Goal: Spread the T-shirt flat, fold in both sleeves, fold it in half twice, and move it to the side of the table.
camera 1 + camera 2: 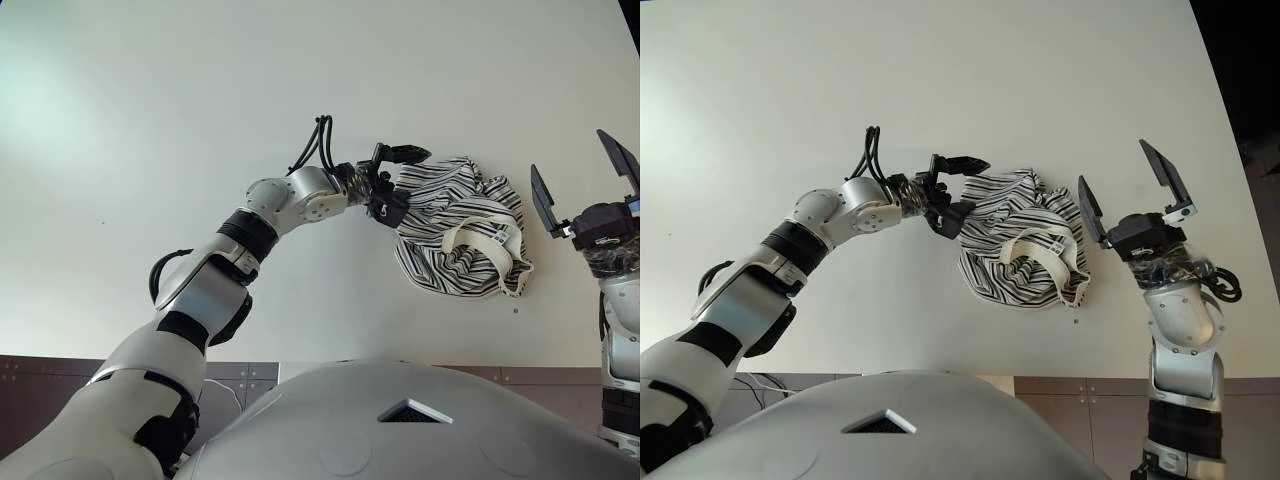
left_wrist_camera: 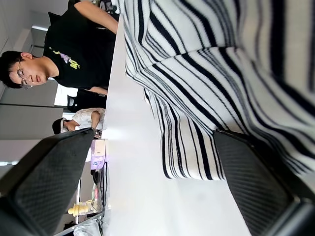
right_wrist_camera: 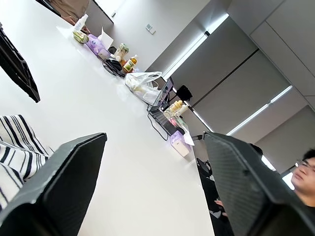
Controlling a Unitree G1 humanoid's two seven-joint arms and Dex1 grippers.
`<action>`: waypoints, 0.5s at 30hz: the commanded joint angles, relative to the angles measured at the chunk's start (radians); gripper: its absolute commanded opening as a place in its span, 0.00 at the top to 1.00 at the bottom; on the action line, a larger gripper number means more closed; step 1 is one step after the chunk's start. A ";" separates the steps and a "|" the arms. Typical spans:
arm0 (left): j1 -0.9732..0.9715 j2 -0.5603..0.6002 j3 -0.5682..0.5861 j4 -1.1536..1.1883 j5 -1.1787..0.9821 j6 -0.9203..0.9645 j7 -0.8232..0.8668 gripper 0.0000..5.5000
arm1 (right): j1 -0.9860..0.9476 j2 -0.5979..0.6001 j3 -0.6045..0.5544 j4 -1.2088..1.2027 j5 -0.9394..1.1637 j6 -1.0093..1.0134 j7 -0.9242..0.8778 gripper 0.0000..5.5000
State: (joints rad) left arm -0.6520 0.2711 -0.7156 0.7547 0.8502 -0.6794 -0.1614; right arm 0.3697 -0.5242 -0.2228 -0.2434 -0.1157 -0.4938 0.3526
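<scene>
Black-and-white striped cloth, the T-shirt, lies bunched in a crumpled heap on the white worktop. It sits to our right of the middle and closer to the near edge than to the far one. We see its folds lapping over one another, and a cream band of trim loops across the near side of the heap.

Our left fingers stand wide apart at the heap's left edge. One reaches over the far-left corner of the cloth. The other sits low against the left side and, as far as we can tell, touches the fabric there. From the left wrist view, striped folds lie between and beyond the two fingers, and one of them overlaps the cloth.

Our right fingers are also spread apart, pointing upward just beside the heap's right side and clear of it. The right wrist view shows a corner of the stripes next to one finger, with bare worktop between the pair.
</scene>
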 commanded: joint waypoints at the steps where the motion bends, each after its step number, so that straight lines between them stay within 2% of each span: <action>1: 0.030 0.130 -0.033 0.048 0.086 0.055 0.011 0.18 | -0.003 -0.024 0.025 -0.001 -0.033 -0.007 0.021 0.34; 7: 0.173 0.354 0.107 -0.101 0.010 0.145 0.070 0.18 | -0.076 -0.014 0.165 0.048 -0.104 -0.022 0.060 0.34; 15: 0.387 0.451 0.260 -0.329 -0.091 0.245 0.079 0.18 | -0.218 0.011 0.387 0.077 -0.131 -0.038 0.150 0.34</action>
State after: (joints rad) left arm -0.3243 0.6962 -0.4825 0.4477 0.7784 -0.4591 -0.0657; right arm 0.1996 -0.5270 0.1043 -0.1729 -0.2135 -0.5317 0.4753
